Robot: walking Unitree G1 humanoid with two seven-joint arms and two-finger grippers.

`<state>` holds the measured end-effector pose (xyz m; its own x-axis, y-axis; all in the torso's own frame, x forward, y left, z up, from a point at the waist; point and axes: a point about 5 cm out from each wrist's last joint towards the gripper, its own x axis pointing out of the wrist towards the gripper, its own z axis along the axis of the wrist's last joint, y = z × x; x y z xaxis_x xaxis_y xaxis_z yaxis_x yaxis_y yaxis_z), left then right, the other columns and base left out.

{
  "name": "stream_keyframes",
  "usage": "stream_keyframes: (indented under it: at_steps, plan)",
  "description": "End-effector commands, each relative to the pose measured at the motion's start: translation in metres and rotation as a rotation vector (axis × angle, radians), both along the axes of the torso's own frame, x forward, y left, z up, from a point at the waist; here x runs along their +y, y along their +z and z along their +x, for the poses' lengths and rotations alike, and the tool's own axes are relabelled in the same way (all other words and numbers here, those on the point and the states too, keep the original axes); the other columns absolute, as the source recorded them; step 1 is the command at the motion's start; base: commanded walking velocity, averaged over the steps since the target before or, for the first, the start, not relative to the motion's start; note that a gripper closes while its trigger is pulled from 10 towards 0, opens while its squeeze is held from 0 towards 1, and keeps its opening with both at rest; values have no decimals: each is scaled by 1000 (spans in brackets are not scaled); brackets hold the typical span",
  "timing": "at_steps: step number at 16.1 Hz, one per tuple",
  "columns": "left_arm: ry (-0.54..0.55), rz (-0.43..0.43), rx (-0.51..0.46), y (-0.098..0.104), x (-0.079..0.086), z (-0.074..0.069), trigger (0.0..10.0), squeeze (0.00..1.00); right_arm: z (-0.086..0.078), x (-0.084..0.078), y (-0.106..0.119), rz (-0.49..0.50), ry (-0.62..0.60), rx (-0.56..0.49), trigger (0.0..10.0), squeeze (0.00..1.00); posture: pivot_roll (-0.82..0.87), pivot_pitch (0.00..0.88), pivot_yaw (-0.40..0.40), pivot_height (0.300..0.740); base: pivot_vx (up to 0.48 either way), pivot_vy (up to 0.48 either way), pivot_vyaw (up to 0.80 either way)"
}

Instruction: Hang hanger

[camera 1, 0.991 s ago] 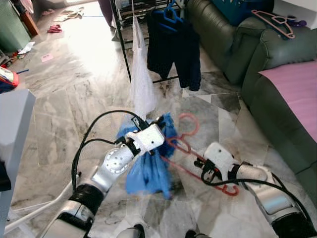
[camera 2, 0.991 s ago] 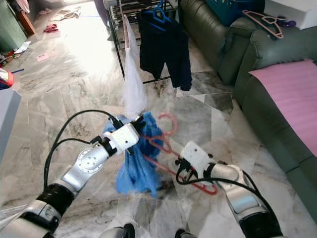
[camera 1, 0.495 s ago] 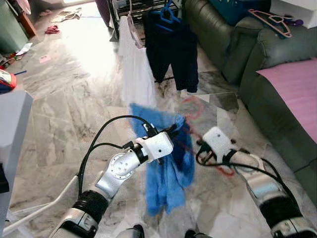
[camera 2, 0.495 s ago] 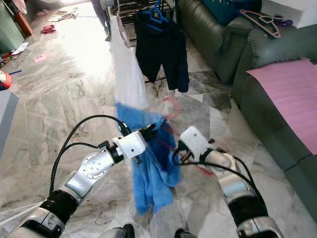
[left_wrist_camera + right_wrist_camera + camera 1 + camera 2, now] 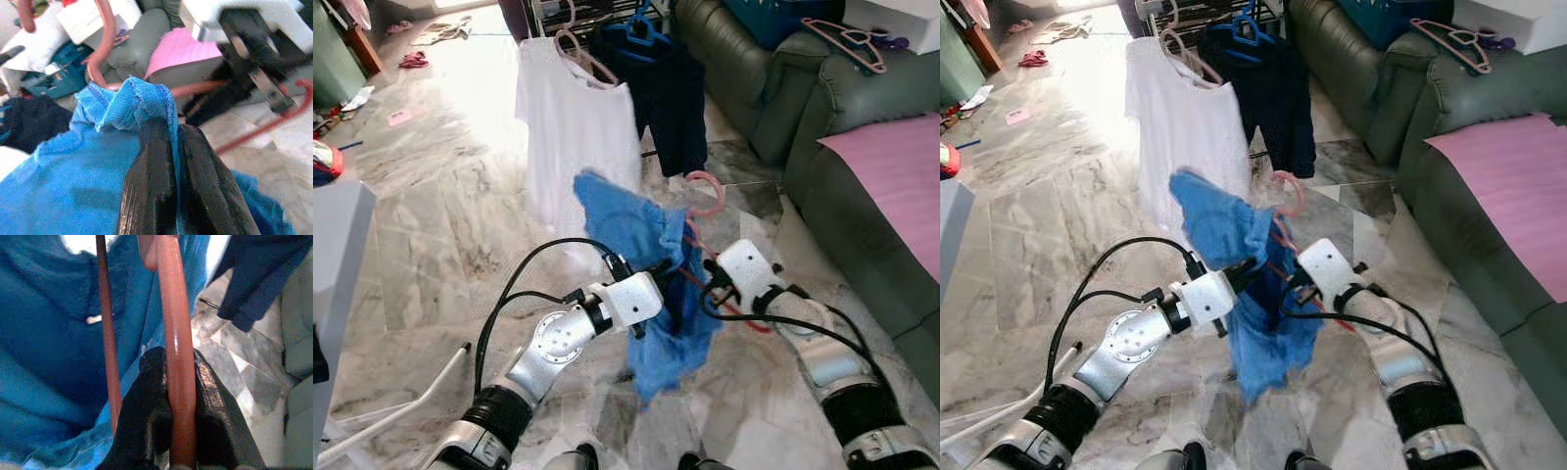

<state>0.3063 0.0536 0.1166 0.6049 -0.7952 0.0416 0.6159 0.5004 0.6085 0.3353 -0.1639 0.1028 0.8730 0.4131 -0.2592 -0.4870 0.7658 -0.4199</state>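
Your right tool [image 5: 705, 291] is clamped on the thin pink-red plastic hanger [image 5: 175, 357], fingers closed around its bar, hook [image 5: 707, 188] curling up just above and ahead of the tool. Your left tool [image 5: 168, 161] is pinched shut on a fold of the bright blue knit garment [image 5: 651, 255], which is only partly on the hanger and hangs down between both tools.

The dark metal clothes rack [image 5: 563, 12] is well ahead of both tools, already carrying a white t-shirt [image 5: 573, 127] and a dark navy garment [image 5: 671, 88].

To do this well: keep the right tool's grip firm so the hook faces the rail, lift above rail height, then lower on. The blue garment does not yet sit properly on both hanger shoulders, so let the left tool steady it until hooked.
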Motion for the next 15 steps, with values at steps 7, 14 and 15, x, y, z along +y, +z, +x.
stream_keyframes:
  at_steps: [7, 14, 15]
  plan:
    - [82, -111, -153, 42, -2, 18, 10000, 0, -12, 19, -28, -52, 81, 96, 10000, 0, 32, 197, 75, 740, 0, 0, 0]
    - [-87, 27, 11, 0, -5, -5, 10000, 0, 3, 8, -3, -6, -56, -67, 10000, 0, 27, 200, 75, 740, 0, 0, 0]
    - [-88, 25, 17, -1, -7, -5, 10000, 0, 4, 9, -1, -6, -55, -75, 10000, 0, 26, 199, 74, 740, 0, 0, 0]
